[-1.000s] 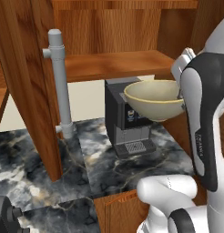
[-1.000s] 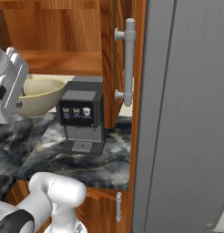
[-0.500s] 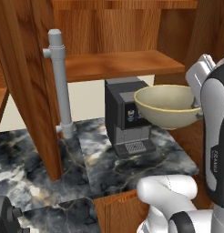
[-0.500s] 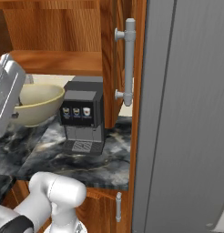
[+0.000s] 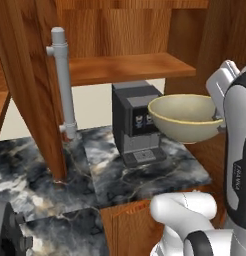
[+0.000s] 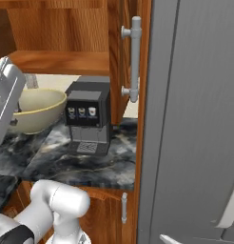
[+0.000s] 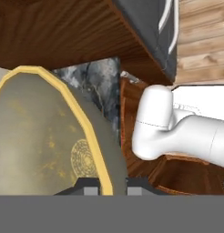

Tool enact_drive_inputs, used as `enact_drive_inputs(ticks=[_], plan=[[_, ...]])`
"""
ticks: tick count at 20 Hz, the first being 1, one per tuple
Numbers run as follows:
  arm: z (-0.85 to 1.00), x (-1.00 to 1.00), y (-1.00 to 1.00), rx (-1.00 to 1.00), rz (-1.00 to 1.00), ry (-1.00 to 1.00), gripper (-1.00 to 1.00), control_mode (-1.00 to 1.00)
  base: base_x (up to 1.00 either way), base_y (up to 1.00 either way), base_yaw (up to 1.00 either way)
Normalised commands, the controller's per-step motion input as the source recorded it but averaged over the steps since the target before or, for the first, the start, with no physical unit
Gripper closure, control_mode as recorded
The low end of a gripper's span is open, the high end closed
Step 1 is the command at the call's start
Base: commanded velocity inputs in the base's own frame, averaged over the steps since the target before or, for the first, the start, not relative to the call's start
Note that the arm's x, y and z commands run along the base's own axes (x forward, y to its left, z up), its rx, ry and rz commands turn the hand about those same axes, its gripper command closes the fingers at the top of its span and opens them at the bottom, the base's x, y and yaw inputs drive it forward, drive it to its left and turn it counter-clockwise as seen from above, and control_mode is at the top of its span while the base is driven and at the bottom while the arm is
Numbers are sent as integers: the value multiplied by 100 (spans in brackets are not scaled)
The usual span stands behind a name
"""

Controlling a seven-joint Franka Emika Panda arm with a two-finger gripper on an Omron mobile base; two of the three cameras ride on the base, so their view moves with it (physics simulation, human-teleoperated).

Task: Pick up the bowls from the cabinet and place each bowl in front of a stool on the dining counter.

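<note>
Bowl (image 5: pixel 184 118) matt olive-beige glaze, yellow rim. Cabinet (image 5: pixel 122 67) warm grained wood. Worktop (image 5: pixel 140 170) polished dark marble. Coffee machine (image 6: pixel 90 114) matt black plastic. Handle (image 5: pixel 63 82) smooth grey metal.

Olive-beige bowl (image 5: pixel 184 117) with yellow rim hangs upright above the worktop, apparently pinched at its rim, just beside the coffee machine.

two rear base views, shared coffee machine (image 5: pixel 136 123)
</note>
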Motion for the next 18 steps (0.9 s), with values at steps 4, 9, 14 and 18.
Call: enact_drive_inputs(ticks=[4, 9, 14, 18], plan=[[0, 0, 0, 0, 0, 0, 100, 100, -97, -56, -22], [0, 0, 0, 0, 0, 0, 100, 100, -91, -74, -50], [0, 0, 0, 0, 0, 0, 100, 100, -55, -48, -67], [0, 0, 0, 0, 0, 0, 100, 100, -20, -39, -84]])
